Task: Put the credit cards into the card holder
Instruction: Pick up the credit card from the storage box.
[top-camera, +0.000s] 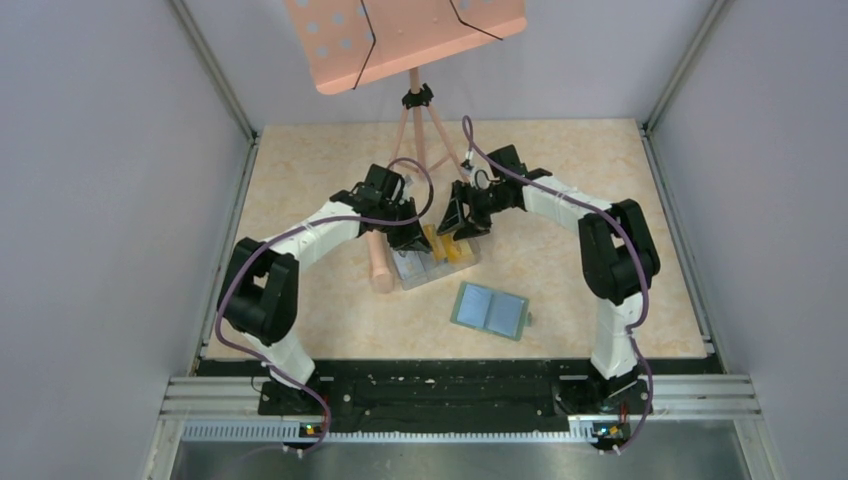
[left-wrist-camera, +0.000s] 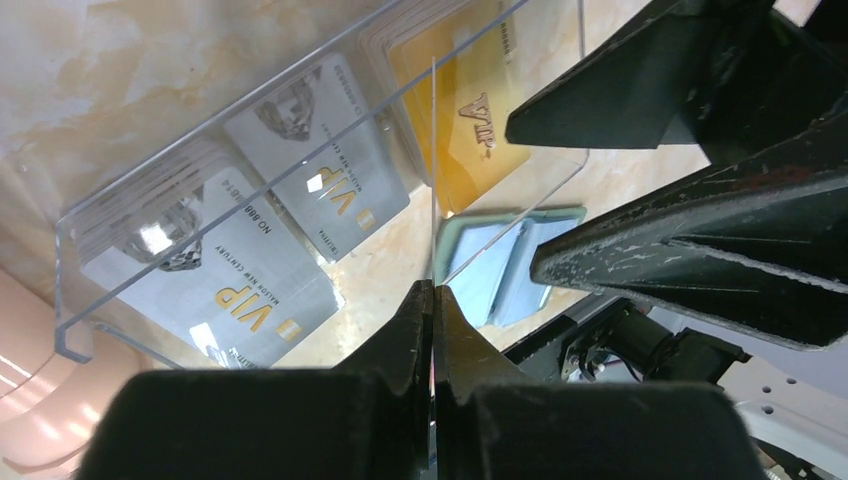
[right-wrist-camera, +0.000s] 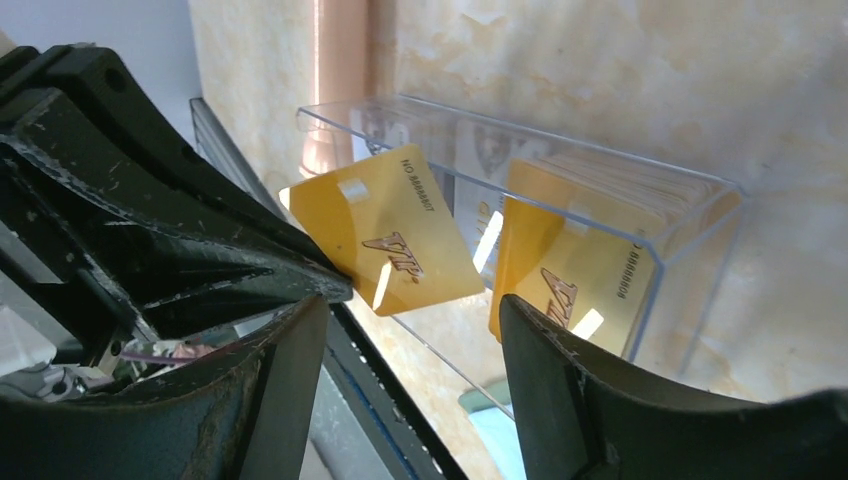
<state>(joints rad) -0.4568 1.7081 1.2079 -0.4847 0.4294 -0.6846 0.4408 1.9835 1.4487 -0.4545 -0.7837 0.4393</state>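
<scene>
A clear plastic box (top-camera: 432, 265) holds the credit cards. White-grey credit cards (left-wrist-camera: 320, 165) lie in two compartments and an orange stack (right-wrist-camera: 575, 265) fills the end one. One orange card (right-wrist-camera: 385, 240) stands tilted up off that stack, also seen as the orange card (left-wrist-camera: 470, 120). My left gripper (left-wrist-camera: 432, 292) is shut on the tilted orange card. My right gripper (right-wrist-camera: 405, 335) is open just short of the tilted card, with nothing between its fingers. The card holder (top-camera: 490, 310) lies open on the table nearer the arms, its pale blue sleeves up.
A peach cylinder (top-camera: 380, 262) lies just left of the box. A tripod stand (top-camera: 415, 110) with a peach board rises at the back. The two grippers (top-camera: 435, 228) hang close together over the box. Grey walls close in the table on both sides.
</scene>
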